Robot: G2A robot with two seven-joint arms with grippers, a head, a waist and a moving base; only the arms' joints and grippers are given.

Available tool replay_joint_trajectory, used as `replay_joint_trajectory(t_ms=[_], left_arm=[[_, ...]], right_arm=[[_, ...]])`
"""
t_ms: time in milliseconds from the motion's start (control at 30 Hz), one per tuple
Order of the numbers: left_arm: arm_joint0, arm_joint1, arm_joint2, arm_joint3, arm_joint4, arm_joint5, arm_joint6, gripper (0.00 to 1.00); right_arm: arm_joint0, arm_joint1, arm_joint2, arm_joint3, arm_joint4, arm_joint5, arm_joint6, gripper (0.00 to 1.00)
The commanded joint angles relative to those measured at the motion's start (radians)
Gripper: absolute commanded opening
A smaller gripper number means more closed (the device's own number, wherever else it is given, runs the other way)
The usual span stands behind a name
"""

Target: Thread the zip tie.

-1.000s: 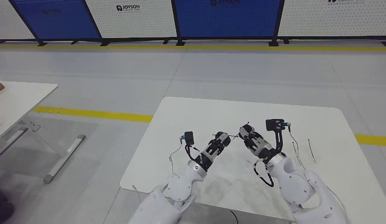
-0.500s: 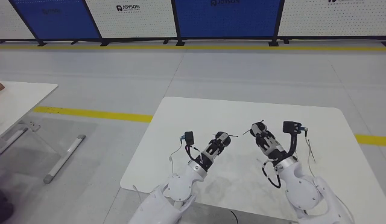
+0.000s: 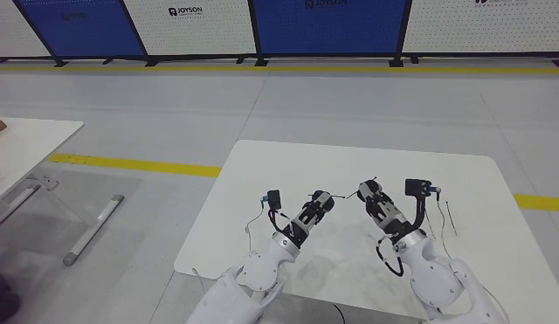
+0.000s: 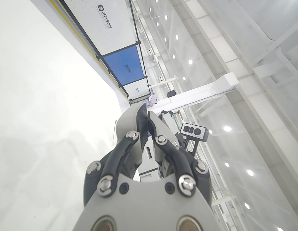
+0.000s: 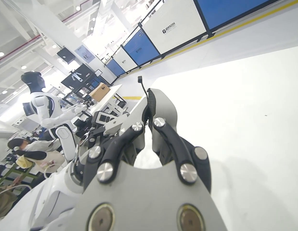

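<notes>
While both arms sit over the near half of the tabletop (image 3: 288, 162), check the hands first. Your left hand (image 4: 147, 110) has its fingertips pressed together; whether anything is pinched between the pads cannot be told.

Your right hand (image 5: 150, 92) is also closed, and it grips the zip tie (image 5: 143, 87). The black strap stands out past the fingertips, with its square head at the free end (head clear of both pads, in open air). From above, the two hands point toward each other with a small gap between them. The tie's head sticks out on the inner side of the right hand, toward the left hand, touching nothing.

Just beyond the right arm, on its outer side, loose ties (image 3: 451, 217) lie flat on the white tabletop as thin dark strands. They are apart from both hands.

Past the far edge of the tabletop comes the pale floor (image 3: 175, 106). A yellow line (image 3: 131, 164) is taped across it at about the level of that edge. A second tabletop (image 3: 35, 141) stands off to the left side, well apart.

Farthest back, a row of blue and white panels (image 3: 332, 14) closes off the floor.
</notes>
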Motion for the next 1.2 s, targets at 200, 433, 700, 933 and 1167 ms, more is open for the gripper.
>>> replay_joint_trajectory(t_ms=[200, 433, 700, 933, 1167], left_arm=[[0.000, 0.000, 0.000, 0.000, 0.000, 0.000, 0.000, 0.00], [0.000, 0.000, 0.000, 0.000, 0.000, 0.000, 0.000, 0.00], [0.000, 0.000, 0.000, 0.000, 0.000, 0.000, 0.000, 0.00], [0.000, 0.000, 0.000, 0.000, 0.000, 0.000, 0.000, 0.00], [0.000, 0.000, 0.000, 0.000, 0.000, 0.000, 0.000, 0.00]], right_arm=[[0.014, -0.008, -0.010, 0.023, -0.007, 0.007, -0.002, 0.00], [0.022, -0.014, -0.013, 0.038, -0.007, 0.010, 0.002, 0.00], [0.028, -0.020, -0.019, 0.049, -0.010, 0.008, 0.009, 0.00], [0.025, -0.030, -0.029, 0.077, 0.025, -0.033, -0.034, 0.00], [0.038, -0.040, -0.050, 0.108, 0.002, -0.034, -0.065, 0.00]])
